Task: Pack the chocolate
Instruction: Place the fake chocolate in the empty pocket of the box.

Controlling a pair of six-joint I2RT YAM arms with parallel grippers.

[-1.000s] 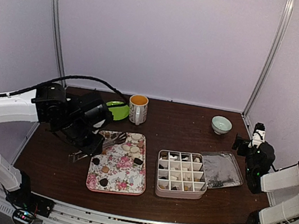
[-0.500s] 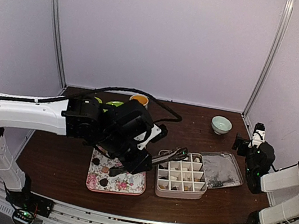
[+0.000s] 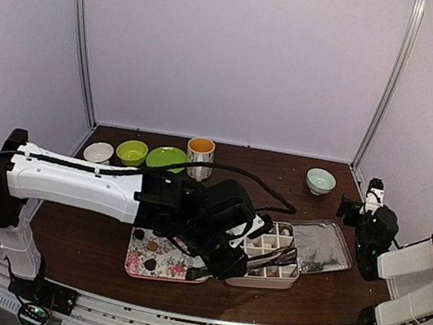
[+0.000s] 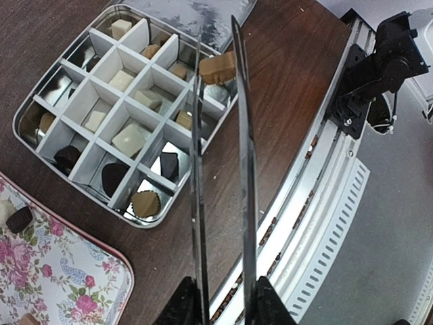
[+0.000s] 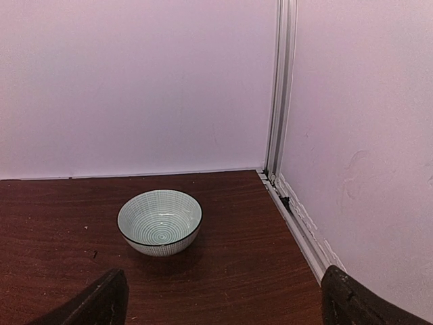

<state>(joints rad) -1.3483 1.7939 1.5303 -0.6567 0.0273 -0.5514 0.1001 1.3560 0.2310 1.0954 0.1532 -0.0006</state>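
With our left tool (image 4: 223,308) clamped on the tongs (image 4: 245,176), we should centre the tan chocolate (image 4: 218,66) over a free box (image 4: 110,108) cell.

Floral tray (image 3: 171,269) half hidden under left arm (image 3: 81,184), right end effector fingers (image 5: 101,301) cut off below.

The left gripper (image 3: 226,255) has moved from over the left side of the tray toward the middle, past the flowered tray (image 3: 171,269). Its tongs (image 4: 220,169) now hold a tan chocolate (image 4: 216,66) over the divided box (image 4: 91,91). The white bowl (image 3: 99,152) and green bowl (image 3: 132,152) near the far left corner are now uncovered.
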